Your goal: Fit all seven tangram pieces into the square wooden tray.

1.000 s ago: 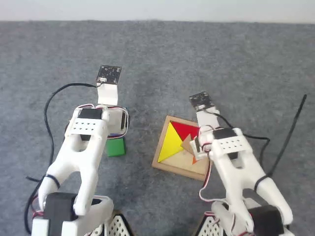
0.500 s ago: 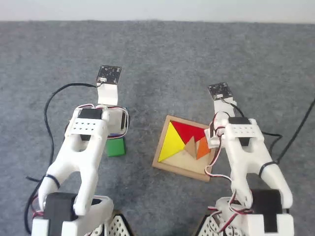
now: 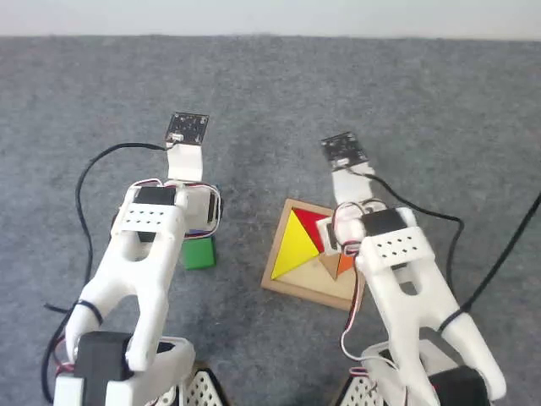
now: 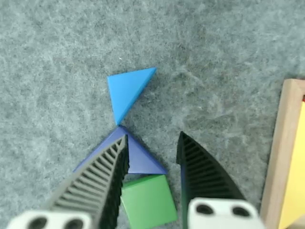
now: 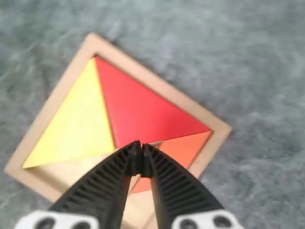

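The square wooden tray (image 3: 304, 292) lies right of centre and holds a yellow triangle (image 3: 296, 245), a red triangle (image 3: 314, 224) and an orange piece (image 3: 345, 264). In the right wrist view my right gripper (image 5: 140, 145) hangs shut and empty over the tray (image 5: 53, 107), where the yellow triangle (image 5: 76, 124), red triangle (image 5: 143, 109) and orange piece (image 5: 183, 148) meet. My left gripper (image 4: 153, 138) stands open above a dark blue triangle (image 4: 136, 157). A light blue triangle (image 4: 127, 88) lies just beyond it, a green square (image 4: 148, 198) just behind. The left arm covers most of the blue triangles from above.
Grey carpet covers the table. The tray's rim (image 4: 281, 152) stands a short way beside the left gripper's inner finger. Black cables trail from both arms near the front corners. The far half of the carpet is open.
The right arm swung out to the right edge of the tray, then came back left over its middle. The left arm has kept still.
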Motion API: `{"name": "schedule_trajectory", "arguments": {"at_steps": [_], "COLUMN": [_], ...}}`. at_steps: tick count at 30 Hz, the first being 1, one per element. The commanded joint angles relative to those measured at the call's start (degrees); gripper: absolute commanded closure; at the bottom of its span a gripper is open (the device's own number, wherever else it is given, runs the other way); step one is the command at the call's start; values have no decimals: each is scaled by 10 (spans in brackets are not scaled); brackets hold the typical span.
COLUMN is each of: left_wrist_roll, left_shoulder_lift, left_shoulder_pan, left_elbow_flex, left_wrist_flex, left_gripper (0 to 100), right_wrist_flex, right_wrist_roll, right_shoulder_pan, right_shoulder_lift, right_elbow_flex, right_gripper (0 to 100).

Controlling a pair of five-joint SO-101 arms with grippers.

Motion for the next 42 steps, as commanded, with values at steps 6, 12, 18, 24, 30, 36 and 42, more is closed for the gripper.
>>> {"name": "schedule_trajectory", "arguments": {"at_steps": [6,12,18,24,30,36,42], "left_wrist_roll": [-7,-43,-227,-330,-280,-354,-375], "left_shoulder_lift": [-4,-2,-1,2,87,123,142], "left_shoulder_pan": [4,-44,-56,-55,-51,-50,-44], "left_elbow_flex": [-59,-100,-116,-93,-82,-91,-101], "left_wrist_flex": [87,133,251,302,232,186,186], "left_gripper": [838,837,781,779,779,779,779], "right_wrist_flex": [13,12,-1,-35,-50,-52,-63], "right_wrist_roll": [39,86,113,116,114,114,114], "right_shoulder_pan": [27,131,169,169,170,170,170], "right_shoulder_lift": [-98,-128,-123,-124,-123,-123,-123], "right_elbow_flex": [81,135,163,196,199,205,206], "right_gripper": [988,988,988,988,988,988,988]}}
